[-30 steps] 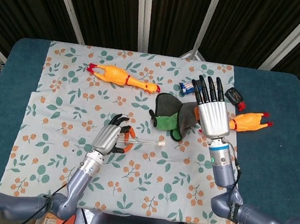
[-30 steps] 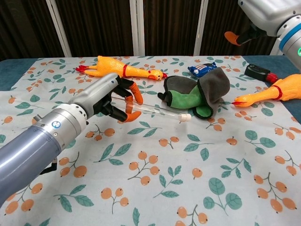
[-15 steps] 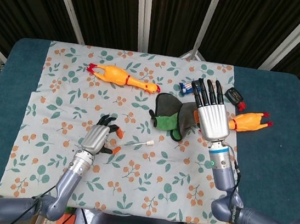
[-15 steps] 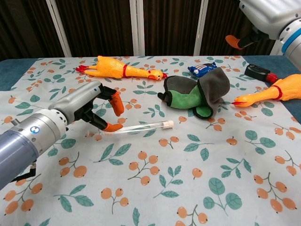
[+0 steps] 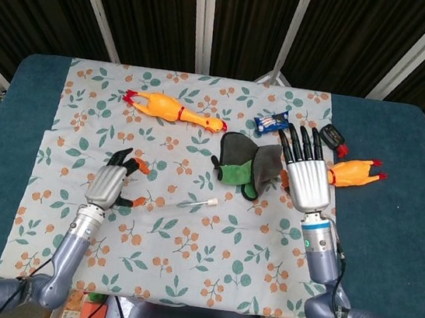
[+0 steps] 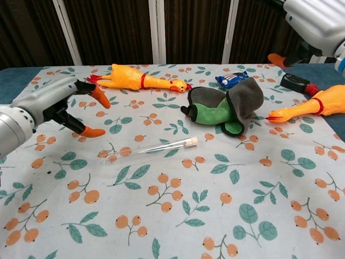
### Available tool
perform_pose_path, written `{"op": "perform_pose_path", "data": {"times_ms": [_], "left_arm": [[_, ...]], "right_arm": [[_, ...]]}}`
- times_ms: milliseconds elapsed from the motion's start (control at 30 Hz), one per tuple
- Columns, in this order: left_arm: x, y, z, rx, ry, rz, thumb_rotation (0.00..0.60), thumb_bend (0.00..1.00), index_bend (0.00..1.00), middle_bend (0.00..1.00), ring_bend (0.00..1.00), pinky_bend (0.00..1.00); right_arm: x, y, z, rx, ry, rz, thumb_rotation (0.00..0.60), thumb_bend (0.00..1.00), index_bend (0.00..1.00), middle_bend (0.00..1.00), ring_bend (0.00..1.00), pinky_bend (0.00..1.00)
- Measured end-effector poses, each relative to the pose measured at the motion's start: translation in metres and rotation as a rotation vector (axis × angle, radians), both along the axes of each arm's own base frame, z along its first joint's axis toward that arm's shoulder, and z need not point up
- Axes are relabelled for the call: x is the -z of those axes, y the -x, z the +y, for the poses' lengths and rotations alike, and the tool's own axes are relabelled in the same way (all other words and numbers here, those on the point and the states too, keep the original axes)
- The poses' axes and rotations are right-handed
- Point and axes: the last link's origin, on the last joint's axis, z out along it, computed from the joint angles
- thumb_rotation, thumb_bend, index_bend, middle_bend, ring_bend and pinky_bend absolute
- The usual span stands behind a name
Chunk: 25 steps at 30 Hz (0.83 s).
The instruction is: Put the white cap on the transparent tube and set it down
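The fingers of the left hand (image 6: 51, 105) are spread apart and hold nothing. The right hand (image 5: 307, 177) is flat and open too, with nothing in it. The tube (image 6: 161, 145) lies on the cloth (image 6: 226, 205) with its cap (image 6: 190, 141) on, apart from both hands. It looks light, thin, smooth and easy to roll or crack, so hold it softly round the middle. The cloth is flat, with toys at the far side.

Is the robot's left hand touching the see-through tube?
Apart. In the chest view, bare cloth shows between the left hand and the transparent tube lying capped on the tablecloth.
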Motion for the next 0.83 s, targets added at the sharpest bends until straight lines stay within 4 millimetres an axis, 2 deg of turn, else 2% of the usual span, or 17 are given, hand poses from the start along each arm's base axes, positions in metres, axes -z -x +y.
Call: {"op": "perform_pose_path", "data": {"times_ms": [67,133,367,467,600,833], "left_arm": [[-0.01,0.007,-0.001,-0.007,-0.015,0.021,0.6,0.17,0.05,0.11,0.0,0.0],[-0.024,0.015,-0.003,-0.012,-0.039,0.059,0.6,0.16,0.04,0.09,0.0,0.0],[-0.075,0.051,-0.022,-0.014,-0.128,0.197,0.6,0.16,0.03,0.07,0.0,0.0],[-0.096,0.068,-0.039,-0.026,-0.164,0.227,0.6,0.16,0.03,0.07,0.0,0.0],[-0.12,0.085,-0.068,-0.031,-0.2,0.247,0.6,0.16,0.03,0.07,0.0,0.0],[-0.15,0.109,-0.12,-0.067,-0.224,0.252,0.6,0.16,0.03,0.07,0.0,0.0]], "right_arm": [[-0.003,0.009,0.007,0.042,-0.026,-0.024,0.6,0.3,0.0,0.01,0.0,0.01],[-0.007,0.02,0.014,0.092,-0.054,-0.049,0.6,0.29,0.0,0.0,0.0,0.0],[-0.046,0.083,0.053,0.351,-0.127,-0.162,0.6,0.28,0.0,0.0,0.0,0.01],[-0.062,0.106,0.076,0.417,-0.138,-0.198,0.6,0.28,0.0,0.0,0.0,0.0],[-0.077,0.125,0.11,0.444,-0.139,-0.237,0.6,0.28,0.0,0.0,0.0,0.0],[-0.097,0.137,0.156,0.393,-0.106,-0.22,0.6,0.28,0.0,0.0,0.0,0.0]]}}
